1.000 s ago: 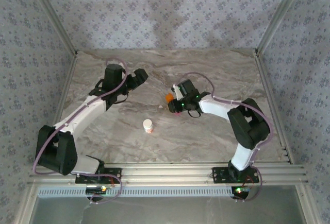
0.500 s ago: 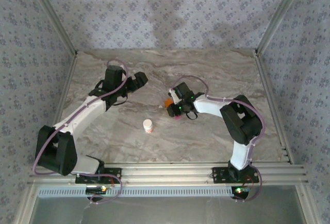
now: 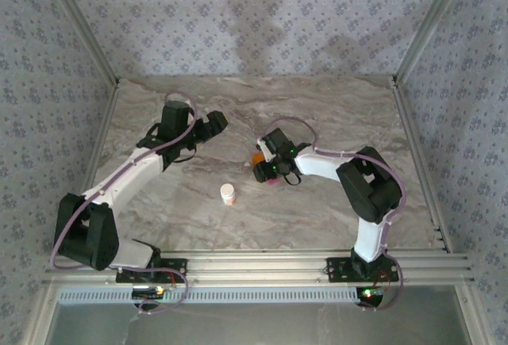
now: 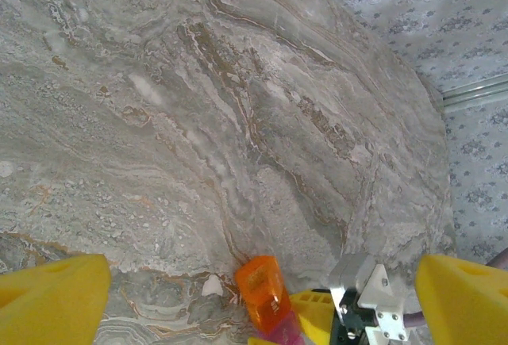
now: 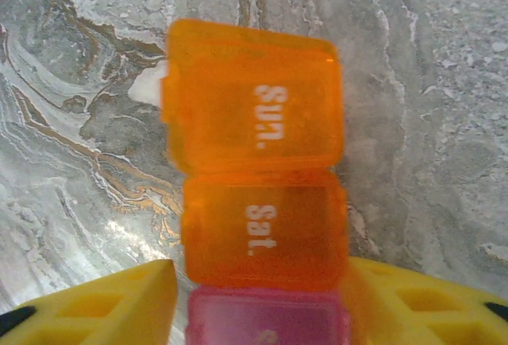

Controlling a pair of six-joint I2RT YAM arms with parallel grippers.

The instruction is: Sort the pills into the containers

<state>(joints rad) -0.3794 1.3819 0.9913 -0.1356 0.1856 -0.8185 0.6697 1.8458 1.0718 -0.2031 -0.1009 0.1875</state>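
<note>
Your left gripper (image 3: 213, 121) hangs wide open, well left of the containers (image 5: 258, 194). They lie mid-table (image 3: 333, 115). Your right gripper (image 5: 260, 285) flanks their pink end, but whether it grips can't be told. A white bit (image 5: 147, 85) sits beside the orange end.

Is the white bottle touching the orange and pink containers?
Apart. The top external view shows bare table between the white bottle and the containers.

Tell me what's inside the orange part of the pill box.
You can see the lids of the pill box, marked Sun and Sat. The cloudy orange plastic covers whatever is inside, so no pills can be made out.
</note>
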